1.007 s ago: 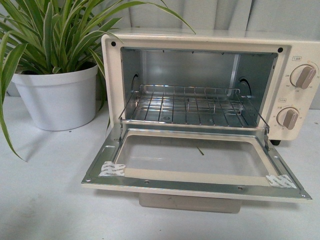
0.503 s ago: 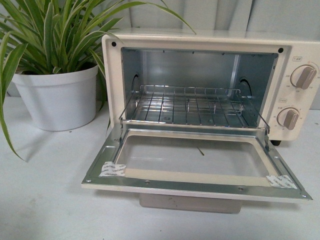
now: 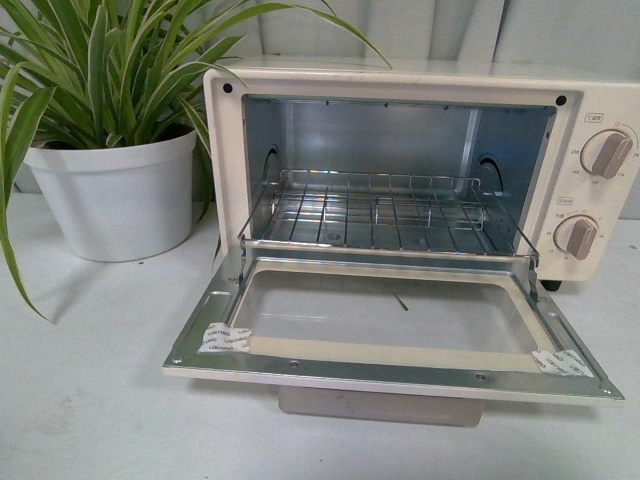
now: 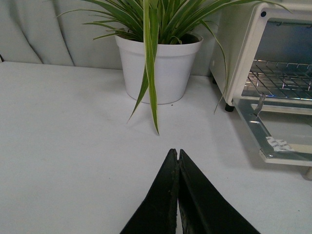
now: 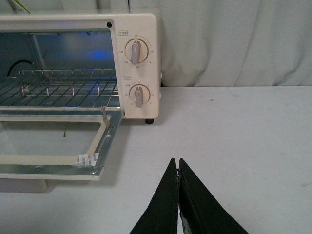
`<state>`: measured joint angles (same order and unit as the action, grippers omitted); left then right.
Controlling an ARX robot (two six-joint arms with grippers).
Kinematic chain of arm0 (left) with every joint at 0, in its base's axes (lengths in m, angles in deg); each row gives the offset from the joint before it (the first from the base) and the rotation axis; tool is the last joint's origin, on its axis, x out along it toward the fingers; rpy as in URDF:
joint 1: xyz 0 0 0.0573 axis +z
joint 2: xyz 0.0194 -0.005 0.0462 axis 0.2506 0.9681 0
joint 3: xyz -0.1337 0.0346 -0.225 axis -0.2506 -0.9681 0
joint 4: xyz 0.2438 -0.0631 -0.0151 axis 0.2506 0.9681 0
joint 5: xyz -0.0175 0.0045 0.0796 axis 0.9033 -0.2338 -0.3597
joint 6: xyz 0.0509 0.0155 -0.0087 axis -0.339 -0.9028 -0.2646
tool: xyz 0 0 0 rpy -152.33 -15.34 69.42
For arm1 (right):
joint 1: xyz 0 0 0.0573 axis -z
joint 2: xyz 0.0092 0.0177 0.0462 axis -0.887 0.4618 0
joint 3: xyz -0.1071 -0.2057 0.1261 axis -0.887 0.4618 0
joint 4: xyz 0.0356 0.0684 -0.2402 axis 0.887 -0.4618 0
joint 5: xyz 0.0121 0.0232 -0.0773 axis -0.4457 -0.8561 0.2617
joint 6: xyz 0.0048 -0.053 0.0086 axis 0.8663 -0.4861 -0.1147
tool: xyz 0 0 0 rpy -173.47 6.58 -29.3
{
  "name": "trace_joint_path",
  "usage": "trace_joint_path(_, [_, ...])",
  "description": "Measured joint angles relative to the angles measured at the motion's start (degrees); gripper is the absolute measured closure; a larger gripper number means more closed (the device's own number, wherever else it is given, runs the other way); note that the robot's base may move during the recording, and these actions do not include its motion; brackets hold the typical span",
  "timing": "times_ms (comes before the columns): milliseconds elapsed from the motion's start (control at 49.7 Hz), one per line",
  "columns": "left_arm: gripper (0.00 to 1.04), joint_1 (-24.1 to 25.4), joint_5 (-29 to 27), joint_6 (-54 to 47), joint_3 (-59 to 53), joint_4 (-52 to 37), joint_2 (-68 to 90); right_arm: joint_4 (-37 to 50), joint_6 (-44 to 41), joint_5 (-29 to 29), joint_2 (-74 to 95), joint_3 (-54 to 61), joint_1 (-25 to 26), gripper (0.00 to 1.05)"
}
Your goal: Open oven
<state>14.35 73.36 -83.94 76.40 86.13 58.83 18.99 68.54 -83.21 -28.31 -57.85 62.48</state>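
**A:** Where is the oven, and what state is it in?

**B:** The cream-white oven stands on a pale table, directly ahead in the front view. Its glass-windowed door is folded all the way down, lying nearly flat toward the camera, with the pale bar handle showing beneath its front edge. The wire rack is drawn partly forward inside the open cavity. Two beige knobs sit one above the other on the oven's right side.

**A:** What else is on the table?

**B:** A white pot holding a plant with long striped green leaves stands just beside the oven's left side.

**A:** Where are the arms?

**B:** Neither shows in the front view. Each wrist camera shows its own gripper. The left gripper has its two black fingers pressed together with nothing between them, and it hangs over bare table, well apart from the door's left corner. The right gripper is likewise fully closed and empty, over bare table near the door's right corner and not touching it.

**A:** Which step is this?

**B:** As I judge it, the opening is done: the door looks fully down and both grippers are clear of it. Nothing more seems needed on the oven; the next move probably only calls for keeping the arms clear of the lowered door.
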Motion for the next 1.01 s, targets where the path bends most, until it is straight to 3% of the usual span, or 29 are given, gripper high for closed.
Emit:
trace_joint_path(523, [0.99,0.0,0.02,0.04,0.0,0.0,-0.11,0.0,-0.17,0.02,0.0,0.0,0.0,1.02])
trace_joint_path(765, [0.54,0.0,0.02,0.0,0.0,0.0,-0.11,0.0,-0.15,0.02,0.0,0.0,0.0,0.6])
trace_joint_path(886, [0.26,0.0,0.02,0.0,0.0,0.0,-0.11,0.0,-0.15,0.02,-0.02,0.0,0.0,0.31])
trace_joint_path(1007, [0.05,0.0,0.02,-0.04,0.0,0.0,-0.11,0.0,-0.11,0.02,0.0,0.0,0.0,0.08])
